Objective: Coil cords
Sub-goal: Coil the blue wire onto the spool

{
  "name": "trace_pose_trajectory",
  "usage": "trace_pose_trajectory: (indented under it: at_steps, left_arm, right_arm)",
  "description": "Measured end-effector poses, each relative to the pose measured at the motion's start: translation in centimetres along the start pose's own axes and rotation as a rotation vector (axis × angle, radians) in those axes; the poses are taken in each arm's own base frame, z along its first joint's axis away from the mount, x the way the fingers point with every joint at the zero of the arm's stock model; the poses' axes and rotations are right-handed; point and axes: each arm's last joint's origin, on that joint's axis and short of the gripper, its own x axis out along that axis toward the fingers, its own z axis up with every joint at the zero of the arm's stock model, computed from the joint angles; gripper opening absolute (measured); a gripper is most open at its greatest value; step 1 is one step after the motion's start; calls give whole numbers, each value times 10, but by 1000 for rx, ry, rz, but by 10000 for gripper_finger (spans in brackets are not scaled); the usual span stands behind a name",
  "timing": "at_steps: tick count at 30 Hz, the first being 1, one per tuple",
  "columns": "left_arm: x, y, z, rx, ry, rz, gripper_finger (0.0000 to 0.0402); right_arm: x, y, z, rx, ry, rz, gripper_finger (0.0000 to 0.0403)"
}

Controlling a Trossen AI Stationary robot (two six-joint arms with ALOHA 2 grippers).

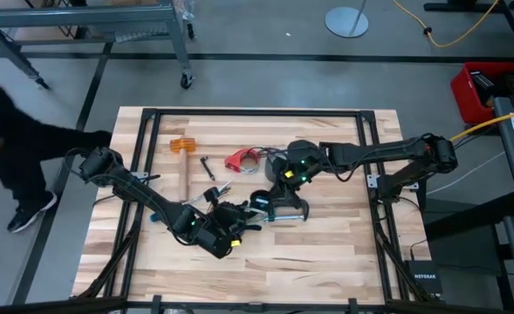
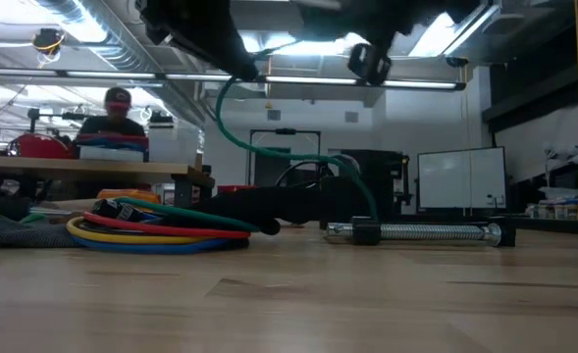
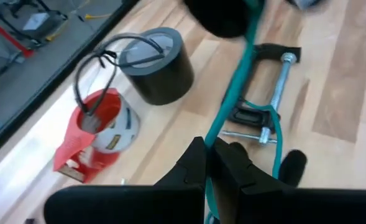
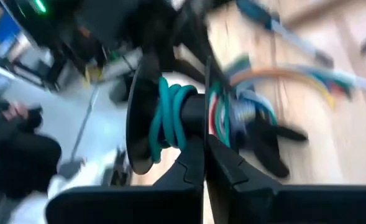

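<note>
Mid-table: left end effector (image 3: 209, 163) pinched on green cord (image 3: 232, 99); right end effector (image 4: 206, 155) closed beside green wraps. Bundle (image 2: 156, 227) lies on table (image 1: 326, 262). Risk: taut cord snags clamp (image 3: 266, 93), slips.

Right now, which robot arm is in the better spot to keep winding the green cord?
Probably the left. Its shut left gripper pinches the green cord, so it can lead it round. The right gripper is shut beside turns already wound.
</note>
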Motion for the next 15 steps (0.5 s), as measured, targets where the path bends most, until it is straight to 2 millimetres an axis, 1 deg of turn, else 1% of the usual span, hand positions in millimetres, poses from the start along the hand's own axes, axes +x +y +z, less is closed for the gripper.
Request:
trace_pose_trajectory:
  at_steps: [4,7,15]
  left_arm:
    - [2,1,2,-12,-13,16,0]
    - [4,3,3,-17,-15,26,0]
    - [23,15,13,-28,-10,75,0]
  right_arm:
    - [-1,-4,-12,-3,121,-41,2]
    - [-2,-6,-18,-3,174,-65,2]
    - [-3,-9,-22,-77,207,-141,2]
